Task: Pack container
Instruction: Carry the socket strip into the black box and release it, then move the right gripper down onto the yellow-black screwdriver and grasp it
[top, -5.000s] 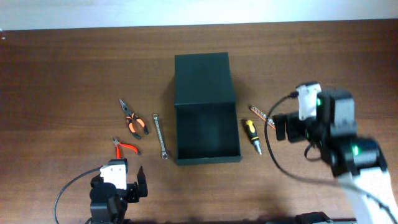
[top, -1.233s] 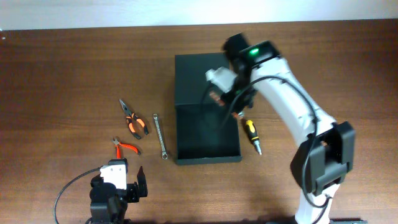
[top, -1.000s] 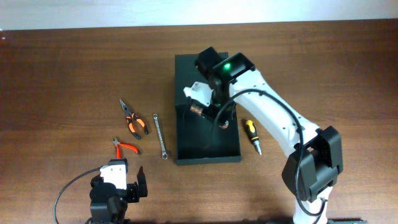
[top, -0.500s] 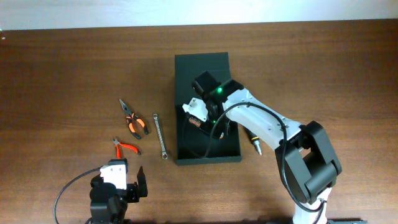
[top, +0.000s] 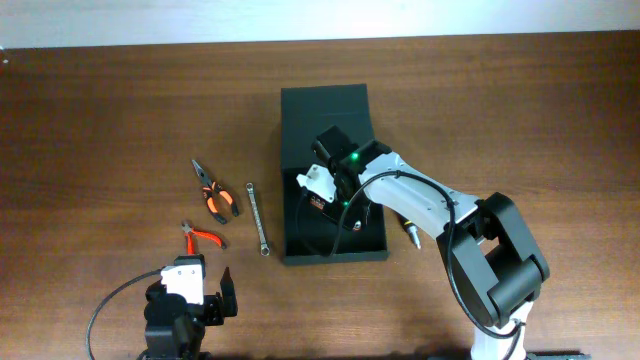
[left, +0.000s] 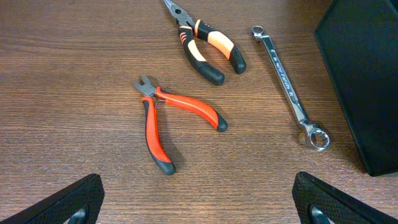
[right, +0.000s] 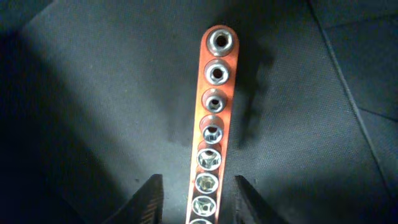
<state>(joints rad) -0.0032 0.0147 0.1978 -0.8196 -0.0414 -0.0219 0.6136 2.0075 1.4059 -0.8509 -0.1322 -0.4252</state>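
The container is a dark box standing open mid-table, its flap lid laid back. My right gripper reaches down inside it. In the right wrist view an orange rail of metal sockets lies on the container's dark floor. My right gripper is open, a gap showing on each side of the rail. Near the table's front edge my left gripper is open over bare wood, holding nothing. The container's corner shows at the right of the left wrist view.
Left of the container lie orange-and-black long-nose pliers, red-handled cutters and a steel wrench. A yellow-and-black screwdriver lies right of the container, partly under my right arm.
My right arm swung in from the right with the socket rail, lowered it into the container, and its jaws have opened off the rail. The left arm has not moved.
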